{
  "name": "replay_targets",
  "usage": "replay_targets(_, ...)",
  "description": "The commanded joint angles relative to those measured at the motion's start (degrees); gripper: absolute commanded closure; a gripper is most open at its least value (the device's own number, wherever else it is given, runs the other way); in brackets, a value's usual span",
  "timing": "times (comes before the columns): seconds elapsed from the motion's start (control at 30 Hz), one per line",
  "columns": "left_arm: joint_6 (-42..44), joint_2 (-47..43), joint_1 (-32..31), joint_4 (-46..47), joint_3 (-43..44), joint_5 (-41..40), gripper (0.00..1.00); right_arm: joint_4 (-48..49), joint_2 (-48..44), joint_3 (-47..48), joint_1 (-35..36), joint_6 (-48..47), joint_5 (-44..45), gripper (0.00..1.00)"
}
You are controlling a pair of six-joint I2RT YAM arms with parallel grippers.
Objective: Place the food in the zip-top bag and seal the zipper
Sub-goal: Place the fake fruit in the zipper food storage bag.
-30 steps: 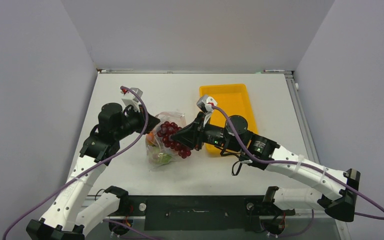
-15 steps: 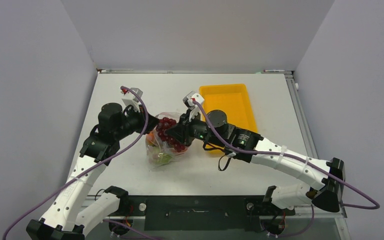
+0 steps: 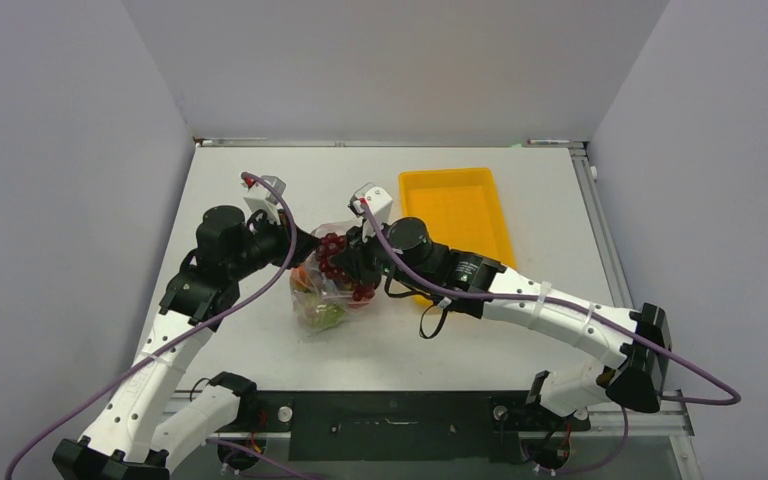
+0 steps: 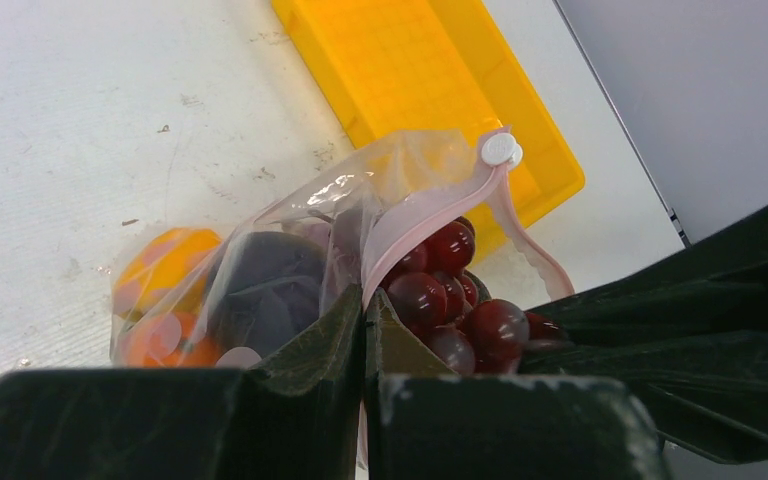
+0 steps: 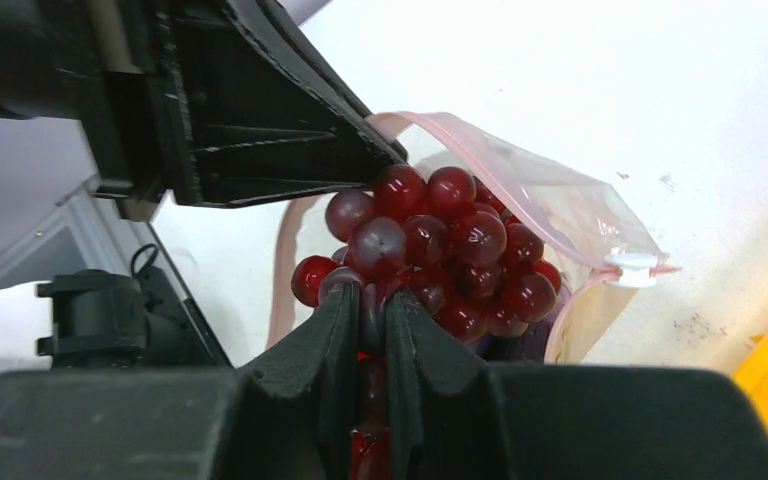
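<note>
right pincer (image 5: 365, 300), clamped on the grape bunch (image 5: 440, 245), has pushed it deeper into the zip-top bag (image 4: 300, 205), whose zipper (image 4: 410, 225) the left pincer (image 4: 365, 312) pinches; release and sealing remain.

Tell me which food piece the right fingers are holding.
The dark red grape bunch, at the bag mouth; the orange piece and purple eggplant already sit inside.

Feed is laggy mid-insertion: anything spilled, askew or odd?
Nothing spilled. Only the grape bunch, pinched by the right gripper, bulges out of the mouth of the zip-top bag, which the left gripper holds by the zipper.
</note>
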Motion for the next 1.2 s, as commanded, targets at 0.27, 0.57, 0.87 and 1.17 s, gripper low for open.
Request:
replay_targets(0.27,0.53,0.19,0.3,1.59,0.29,1.34,1.0,-0.03,3.46,3.78,0.21,-3.59,7.93,0.68)
replay_targets(0.57,0.44,0.43,0.3,1.6,0.33,1.63,1.0,-0.54,3.86,3.09,0.21,-3.6,8.49,0.51)
replay_targets(0.87,0.49,0.45,0.3,1.63,0.25,1.5,1.0,-1.8,1.12,3.57,1.25,-2.49,8.32,0.47)
replay_targets(1.17,0.36,0.32,0.3,1.65,0.2,1.58,1.0,-4.26,-7.19,-2.54,2.03,2.58,11.52,0.47)
